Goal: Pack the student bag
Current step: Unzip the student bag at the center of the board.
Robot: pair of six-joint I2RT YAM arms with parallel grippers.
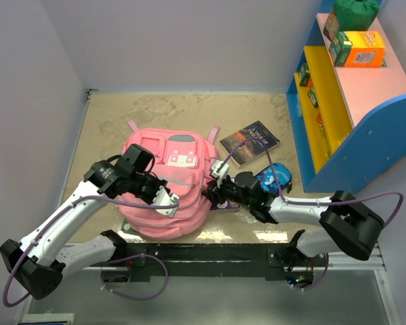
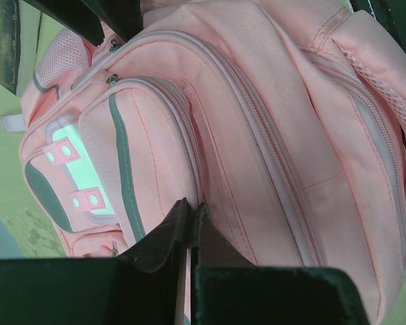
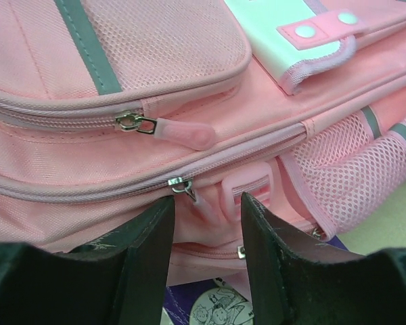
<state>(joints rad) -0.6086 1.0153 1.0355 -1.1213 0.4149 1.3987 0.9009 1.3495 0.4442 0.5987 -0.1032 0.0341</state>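
1. The bag (image 1: 169,189) lies flat on the bench (image 1: 122,115), with both sets of fingers at it. Every zip we see is shut, so we judge packing has hardly begun.
2. The book (image 1: 249,142) and blue case (image 1: 274,177) lie outside the bag, behind the right fingers (image 3: 145,237).
3. The right fingers stand apart, with a zip pull (image 3: 187,190) just ahead between them. The left fingers (image 2: 166,237) are together against the bag's front.
4. The shelf (image 1: 338,108) crowds the right arm, and open bench lies beyond the bag.

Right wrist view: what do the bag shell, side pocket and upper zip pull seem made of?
Bag shell: woven synthetic cloth, matte, fine weave showing. Side pocket: open mesh, holes visible. Zip pull: smooth pink tab, likely rubber or soft plastic; its slider looks like shiny metal.
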